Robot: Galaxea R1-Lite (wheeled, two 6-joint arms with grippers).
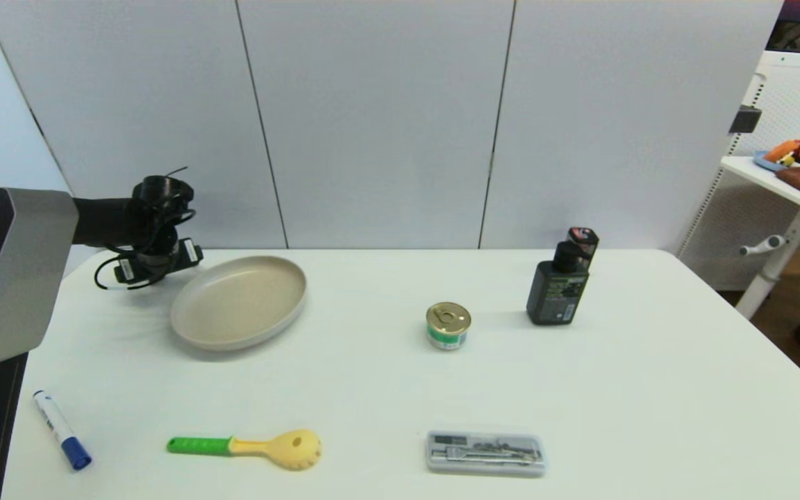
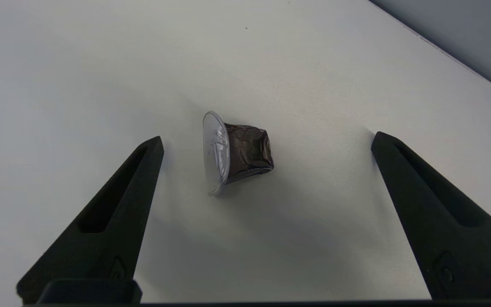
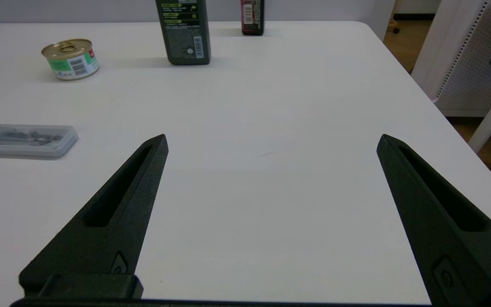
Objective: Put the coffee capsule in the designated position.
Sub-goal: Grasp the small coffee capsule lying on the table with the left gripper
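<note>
Left wrist view: coffee capsule (image 2: 236, 152) on side between spread left hand (image 2: 267, 143) fingers, untouched

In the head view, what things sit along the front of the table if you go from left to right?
Blue marker → spoon with the green handle → clear case.

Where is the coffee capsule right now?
The coffee capsule shows only in the left wrist view, lying on its side on the bare white table, between the fingers of the open left hand and untouched by them.
</note>
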